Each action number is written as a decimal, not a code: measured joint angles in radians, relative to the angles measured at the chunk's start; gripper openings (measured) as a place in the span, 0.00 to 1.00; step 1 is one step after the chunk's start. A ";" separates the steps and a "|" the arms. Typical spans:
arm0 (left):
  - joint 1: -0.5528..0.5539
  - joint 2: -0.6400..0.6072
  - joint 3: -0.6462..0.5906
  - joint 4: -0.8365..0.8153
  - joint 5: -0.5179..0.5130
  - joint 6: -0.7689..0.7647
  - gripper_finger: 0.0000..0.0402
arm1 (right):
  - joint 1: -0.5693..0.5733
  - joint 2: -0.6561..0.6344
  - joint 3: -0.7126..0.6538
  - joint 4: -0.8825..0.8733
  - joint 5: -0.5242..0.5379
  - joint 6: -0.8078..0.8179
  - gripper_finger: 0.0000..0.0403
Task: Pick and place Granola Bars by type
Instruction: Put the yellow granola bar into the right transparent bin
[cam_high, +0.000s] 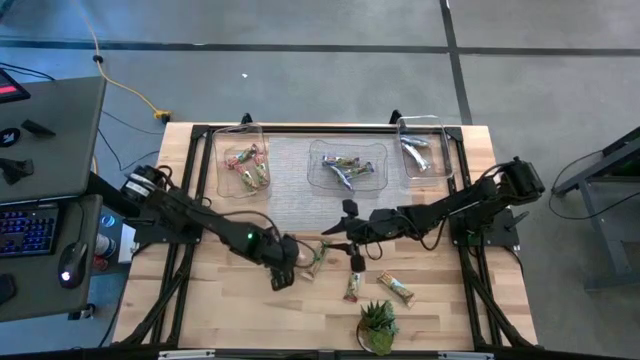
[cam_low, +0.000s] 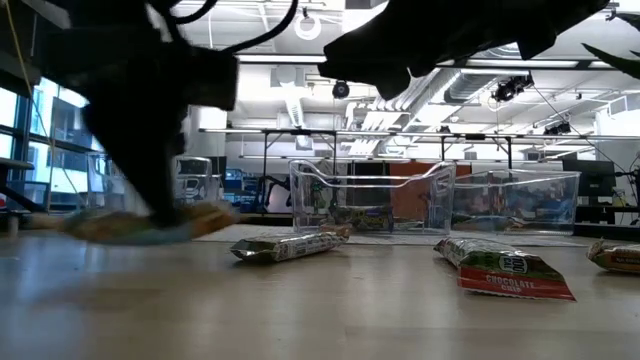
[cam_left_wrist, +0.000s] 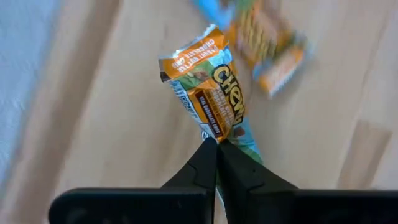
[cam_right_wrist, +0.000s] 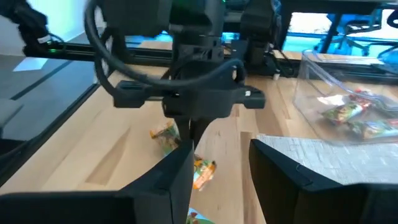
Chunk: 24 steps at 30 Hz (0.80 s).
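Three clear bins (cam_high: 241, 160) sat along the far edge of the table (cam_high: 230, 300); about four bars lay loose on the wood, plus a small plant (cam_high: 377, 326) at the near edge. Left gripper (cam_left_wrist: 216, 148) was clamped shut on the end of an orange-and-teal bar (cam_left_wrist: 211, 93), which carried a brown label panel, just above the table left of centre. Another orange bar (cam_left_wrist: 268, 45) lay just beyond it. Right gripper (cam_right_wrist: 217, 163) hovered spread apart near the table's middle, holding nothing. Left bin held green-and-red bars (cam_high: 248, 165), the middle and right bins bluish ones (cam_high: 346, 170).
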 joint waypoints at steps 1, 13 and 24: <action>0.013 -0.010 0.000 0.012 -0.009 0.017 0.01 | 0.000 0.000 0.000 -0.001 0.009 0.002 0.34; 0.144 -0.046 0.001 0.282 -0.138 0.333 0.00 | -0.022 0.014 0.000 -0.100 0.244 0.386 0.34; 0.161 -0.046 0.001 0.428 -0.395 0.433 0.00 | -0.023 0.013 0.000 -0.138 0.342 0.442 0.34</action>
